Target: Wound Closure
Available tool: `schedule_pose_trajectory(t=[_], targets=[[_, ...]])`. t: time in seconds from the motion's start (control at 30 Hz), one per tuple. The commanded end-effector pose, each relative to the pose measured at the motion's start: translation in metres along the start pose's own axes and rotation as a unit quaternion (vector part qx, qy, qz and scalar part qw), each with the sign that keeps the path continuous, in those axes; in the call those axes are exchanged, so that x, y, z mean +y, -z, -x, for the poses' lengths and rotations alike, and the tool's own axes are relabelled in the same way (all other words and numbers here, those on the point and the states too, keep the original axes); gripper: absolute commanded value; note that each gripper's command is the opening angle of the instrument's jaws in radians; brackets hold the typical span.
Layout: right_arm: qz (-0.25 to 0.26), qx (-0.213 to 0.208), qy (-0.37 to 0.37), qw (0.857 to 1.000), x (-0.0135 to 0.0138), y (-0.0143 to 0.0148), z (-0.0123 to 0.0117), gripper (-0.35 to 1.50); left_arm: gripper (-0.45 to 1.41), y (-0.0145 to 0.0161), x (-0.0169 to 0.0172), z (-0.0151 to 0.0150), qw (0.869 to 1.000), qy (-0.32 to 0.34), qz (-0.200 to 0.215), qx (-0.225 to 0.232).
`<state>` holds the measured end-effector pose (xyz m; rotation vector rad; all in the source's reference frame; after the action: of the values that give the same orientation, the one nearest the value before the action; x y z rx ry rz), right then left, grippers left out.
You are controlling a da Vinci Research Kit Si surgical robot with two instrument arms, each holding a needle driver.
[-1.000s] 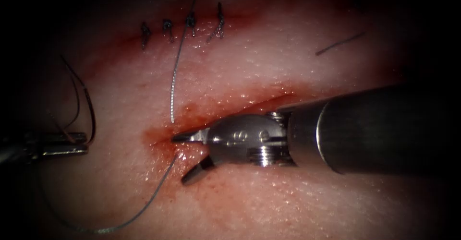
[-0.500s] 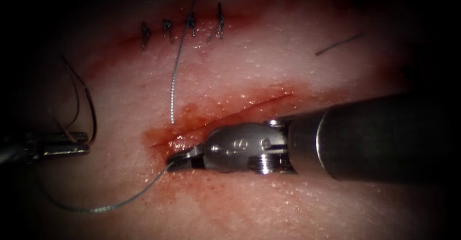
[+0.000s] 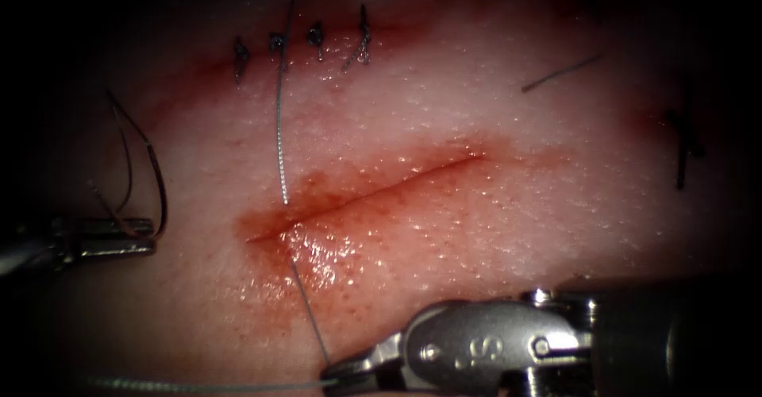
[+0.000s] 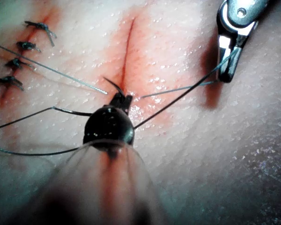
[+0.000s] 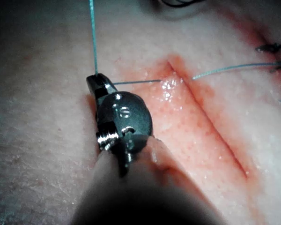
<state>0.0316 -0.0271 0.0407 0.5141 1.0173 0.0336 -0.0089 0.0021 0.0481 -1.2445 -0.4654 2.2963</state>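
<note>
Right arm's steel end effector [image 3: 337, 377] sits at the near edge of the pale pink pork-belly tissue [image 3: 508, 230], on the near side of the open red cut [image 3: 373, 194]. Its jaws are closed on the thin grey thread [image 3: 305, 302]. Since a second ago it has moved from the cut's left end toward the near side, and the thread now runs taut from the tissue just near the cut's left end down to its tip. A second strand trails left from the tip along the near edge. In the right wrist view the end effector [image 5: 97, 84] shows clamped on the thread [image 5: 131, 82] beside the cut [image 5: 210, 136].

Left arm's end effector [image 3: 119, 237] lies well to the left of the cut, holding the dark curved needle [image 3: 155, 183] around its middle; the needle is clear of the tissue. Whether its jaws are fully closed: cannot tell beyond the hold.

Four dark knotted stitches [image 3: 302, 46] on the far closed wound. Red fluid [image 3: 333, 246] glistens around the cut's left end.
</note>
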Motion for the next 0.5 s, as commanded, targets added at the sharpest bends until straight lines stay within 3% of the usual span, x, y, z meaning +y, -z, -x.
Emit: schedule_pose_trajectory(t=[0.03, 0.3, 0.4, 0.43, 0.5], targets=[[-0.007, 0.002, 0.001, 1.000, -0.0015, -0.0009, -0.0007, -0.35, -0.45, -0.0009, 0.0003, 0.0004, 1.000, 0.001, -0.001, 0.000], [-0.029, 0.003, 0.009, 1.000, -0.0059, -0.0007, -0.0037, -0.35, -0.45, -0.0010, 0.0003, 0.0003, 1.000, 0.001, -0.001, -0.001], [-0.030, 0.003, 0.010, 0.999, -0.0062, -0.0009, -0.0040, -0.35, -0.45, -0.0010, 0.0004, 0.0003, 1.000, 0.001, -0.002, -0.001], [-0.030, 0.003, 0.009, 1.000, -0.0061, -0.0010, -0.0040, -0.25, -0.45, -0.0011, 0.0004, 0.0003, 1.000, 0.001, -0.001, -0.001], [-0.026, 0.004, 0.007, 1.000, -0.0055, -0.0011, -0.0042, 0.37, -0.45, -0.0011, 0.0004, 0.0003, 1.000, 0.001, 0.000, -0.002]])
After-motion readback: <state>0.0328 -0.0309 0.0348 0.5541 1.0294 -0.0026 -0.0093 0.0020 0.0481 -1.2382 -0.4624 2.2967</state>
